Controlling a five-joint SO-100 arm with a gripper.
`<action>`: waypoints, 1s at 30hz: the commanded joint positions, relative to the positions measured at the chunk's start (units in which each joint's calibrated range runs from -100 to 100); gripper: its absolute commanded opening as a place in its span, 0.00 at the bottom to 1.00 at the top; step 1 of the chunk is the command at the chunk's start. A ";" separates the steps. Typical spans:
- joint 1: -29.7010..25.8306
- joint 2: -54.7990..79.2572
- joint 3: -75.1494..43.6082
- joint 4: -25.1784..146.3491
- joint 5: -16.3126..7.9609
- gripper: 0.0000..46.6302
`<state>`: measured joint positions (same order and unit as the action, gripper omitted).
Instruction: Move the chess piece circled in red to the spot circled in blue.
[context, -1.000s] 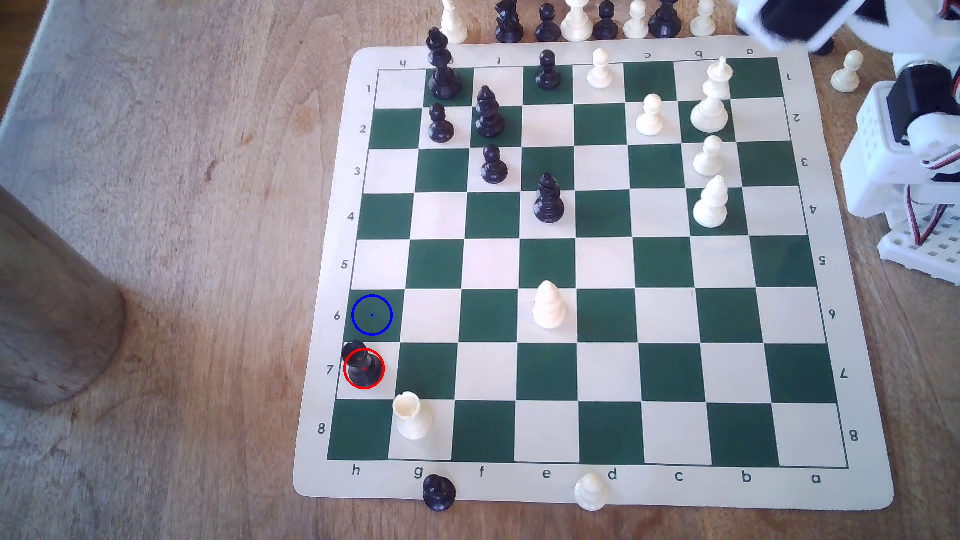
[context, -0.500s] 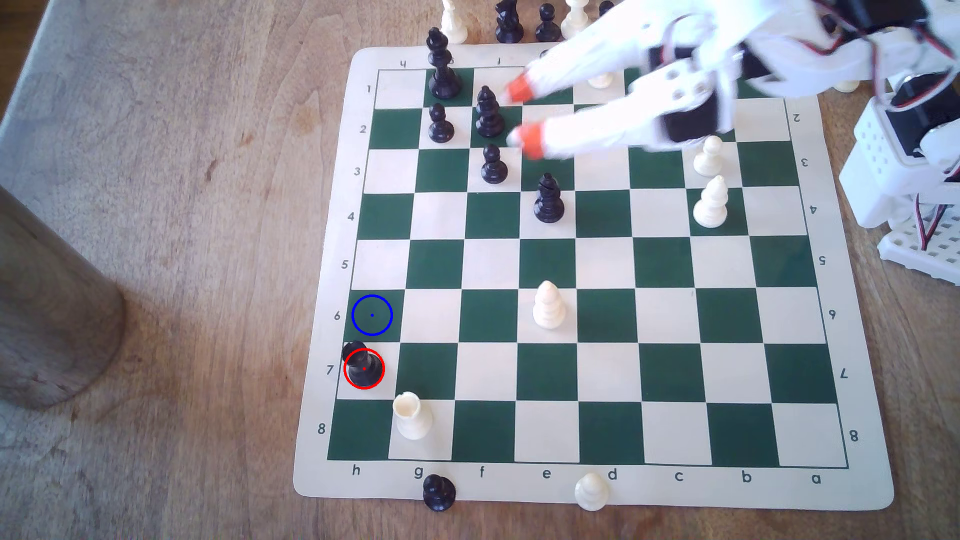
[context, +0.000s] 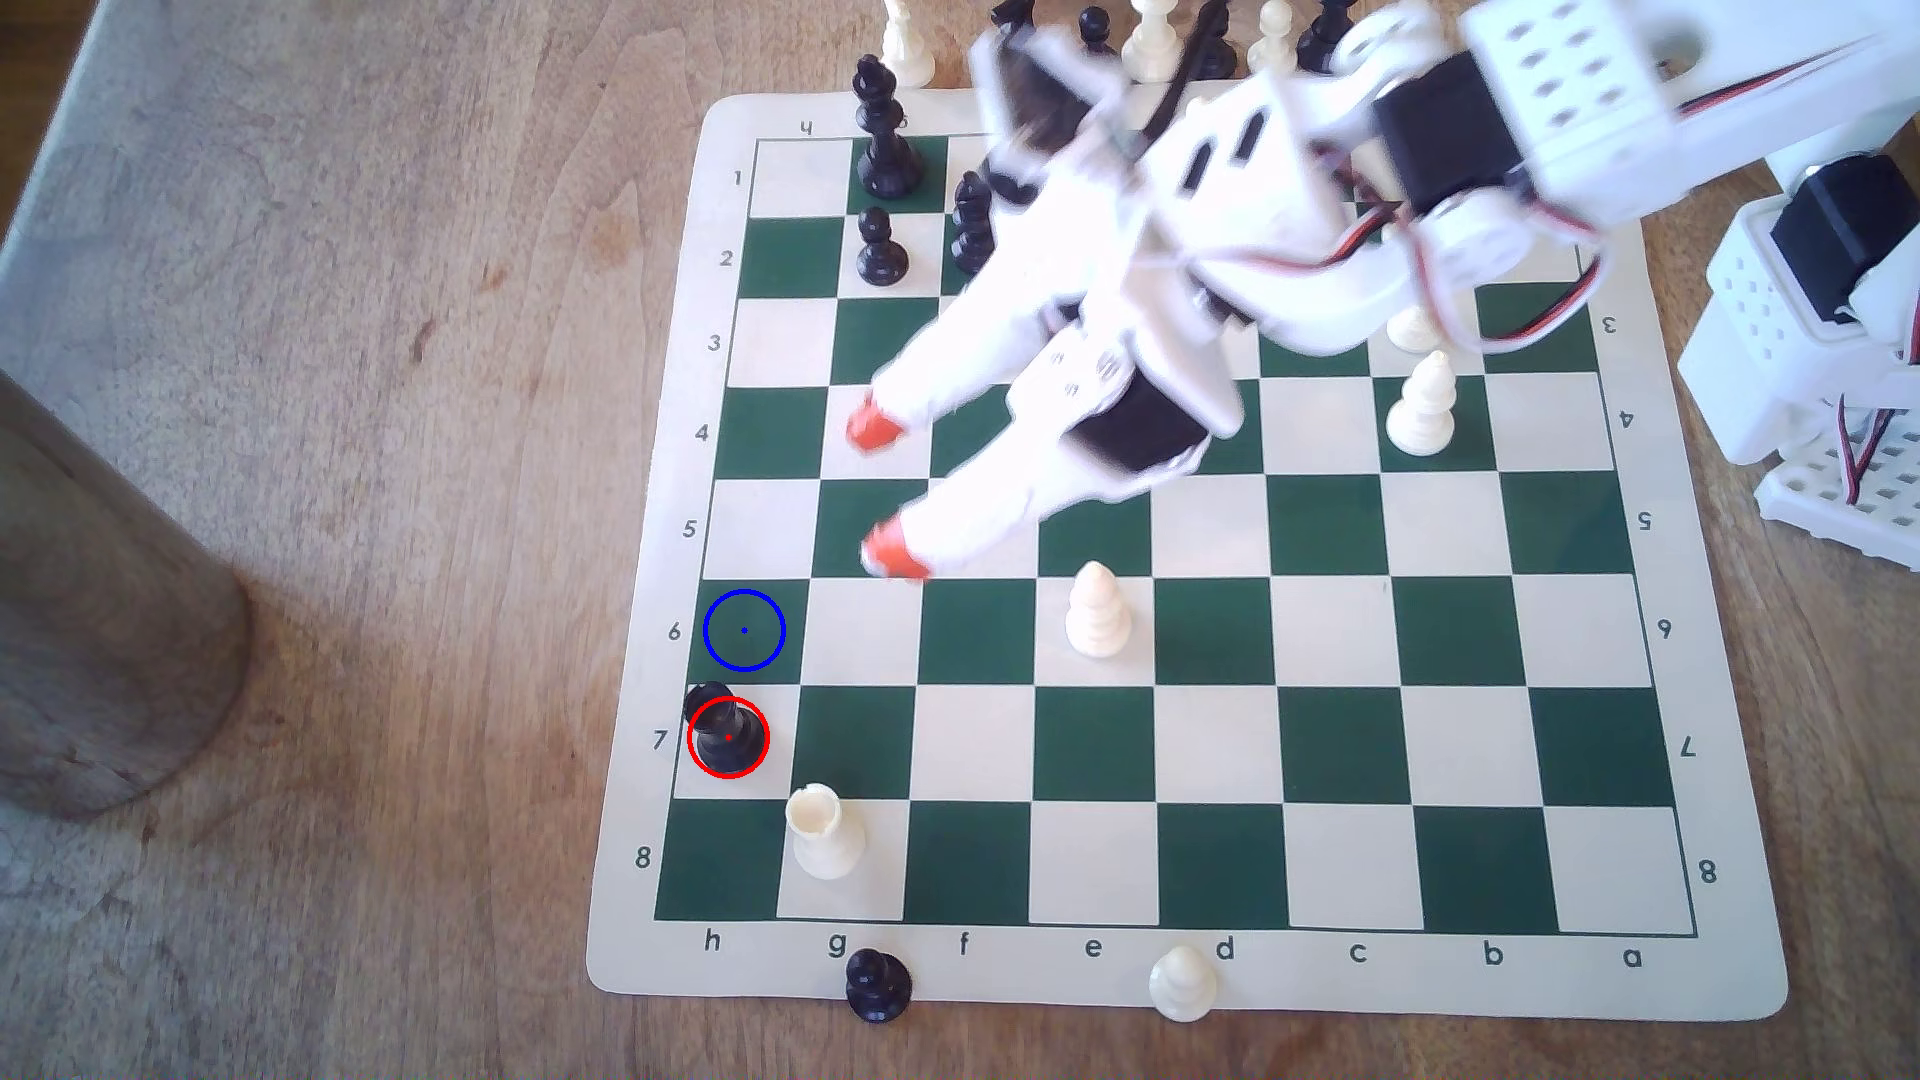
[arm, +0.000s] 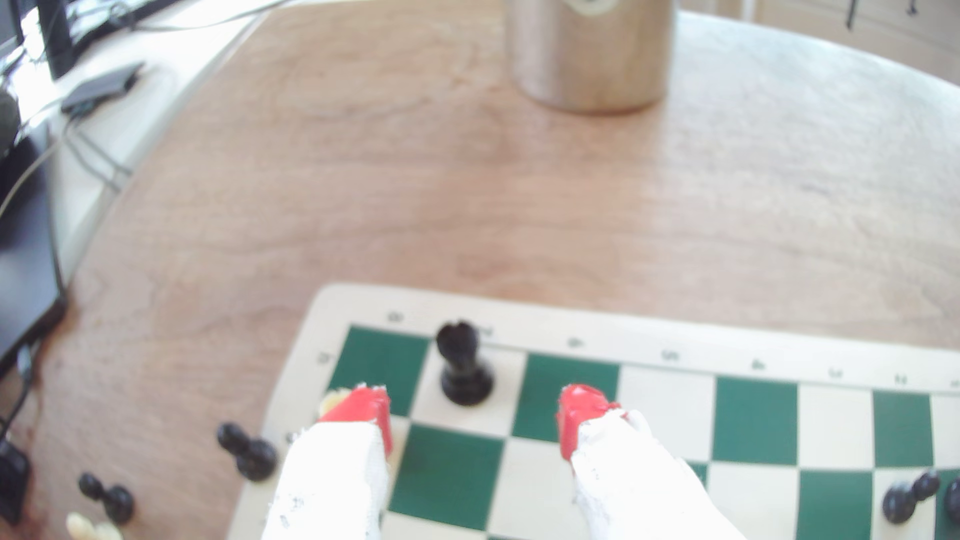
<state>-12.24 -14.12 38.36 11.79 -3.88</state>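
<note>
Here: jaws spread wide, empty, well short of the black rook (context: 725, 735). Rook upright beside the white rook (context: 824, 831), just below the blue-ringed square (context: 744, 629). Risk: clipping that neighbour on descent.

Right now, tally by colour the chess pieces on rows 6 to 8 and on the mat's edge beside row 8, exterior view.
Black: 2 (black rook, black pawn)
Cream: 3 (cream rook, cream piece on e6, cream pawn)
Total: 5
</note>
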 joint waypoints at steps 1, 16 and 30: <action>-0.94 6.48 -11.26 0.08 -0.39 0.39; -1.02 30.59 -39.09 7.21 -2.83 0.35; -3.36 38.14 -50.42 11.47 -3.57 0.37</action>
<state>-15.04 25.26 -5.65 23.19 -7.35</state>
